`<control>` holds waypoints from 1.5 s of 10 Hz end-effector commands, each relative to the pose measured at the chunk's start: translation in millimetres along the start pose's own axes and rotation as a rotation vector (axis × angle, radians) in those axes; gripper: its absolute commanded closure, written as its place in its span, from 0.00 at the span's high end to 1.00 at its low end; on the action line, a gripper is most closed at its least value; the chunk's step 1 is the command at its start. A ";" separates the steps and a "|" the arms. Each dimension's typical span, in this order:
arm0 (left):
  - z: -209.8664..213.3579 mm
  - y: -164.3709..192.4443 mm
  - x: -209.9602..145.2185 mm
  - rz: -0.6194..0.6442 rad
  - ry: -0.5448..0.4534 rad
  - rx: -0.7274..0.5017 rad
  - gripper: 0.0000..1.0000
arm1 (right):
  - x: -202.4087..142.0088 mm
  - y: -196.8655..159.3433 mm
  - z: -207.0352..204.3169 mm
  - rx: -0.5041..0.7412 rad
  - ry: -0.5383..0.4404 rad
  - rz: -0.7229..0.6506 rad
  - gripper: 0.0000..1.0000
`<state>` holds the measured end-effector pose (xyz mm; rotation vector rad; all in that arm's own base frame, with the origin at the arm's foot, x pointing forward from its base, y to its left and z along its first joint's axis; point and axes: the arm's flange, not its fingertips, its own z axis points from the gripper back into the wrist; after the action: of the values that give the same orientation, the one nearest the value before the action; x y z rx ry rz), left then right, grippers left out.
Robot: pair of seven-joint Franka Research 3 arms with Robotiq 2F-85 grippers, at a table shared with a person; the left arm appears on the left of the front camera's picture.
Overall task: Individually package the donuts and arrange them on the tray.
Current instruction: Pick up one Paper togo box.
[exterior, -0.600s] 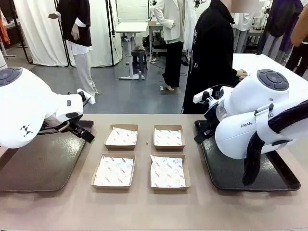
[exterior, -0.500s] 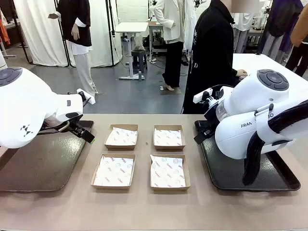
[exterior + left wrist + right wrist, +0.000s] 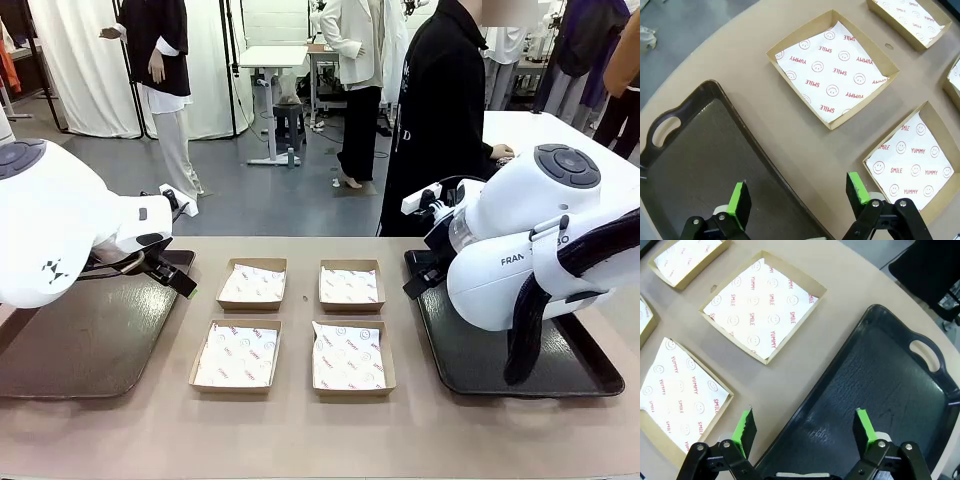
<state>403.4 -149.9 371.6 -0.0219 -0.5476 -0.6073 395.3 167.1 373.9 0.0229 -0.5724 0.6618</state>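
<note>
Presently my left end effector (image 3: 799, 192) hangs released, its green pads (image 3: 740, 197) spread wide with nothing between them. It is above the place where the rim of the left tray (image 3: 700, 150) meets the bare table (image 3: 775, 120). One pad sits over the tray's dark floor, the other over the table just beside the near left box (image 3: 912, 165).

My right end effector (image 3: 805, 429) is released too, jaws wide apart and grasping nothing. It hangs over the inner edge of the right tray (image 3: 880, 385), with one pad above the tray floor. The other pad is above the strip of table between that tray and the near right box (image 3: 682, 390).

From the front, the left tray (image 3: 80, 350) lies flat on the table at my left side, and the right tray (image 3: 470, 372) lies at my right, partly under my right arm. Each tray has a cut-out handle at its far end.

Between the trays sit four shallow cardboard boxes in a two-by-two block: the far left box (image 3: 252, 284), the far right box (image 3: 350, 286), the near left box (image 3: 237, 356) and the near right box (image 3: 349, 357). Each is lined with white paper printed in red with smileys, "SMILE" and "YUMMY". A small dark speck (image 3: 303, 297) lies on the table between the two far boxes.

A person (image 3: 435, 120) in a black coat stands at the far side, behind the right tray.
</note>
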 end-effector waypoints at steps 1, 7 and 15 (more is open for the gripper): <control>0.0 0.0 0.0 0.000 0.000 0.000 1.00 | 0.0 0.0 0.0 0.000 0.000 0.000 1.00; 0.0 0.0 0.0 0.000 0.000 0.000 1.00 | 0.0 0.0 0.0 0.000 0.000 0.000 1.00; 122.1 -4.9 -100.0 -0.137 0.178 -0.084 1.00 | -106.5 49.8 137.9 -0.031 0.260 0.115 1.00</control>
<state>358.2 -116.7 455.5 -0.0056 -0.4112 -0.7204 325.0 161.9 459.9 -0.1044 -0.3748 0.7672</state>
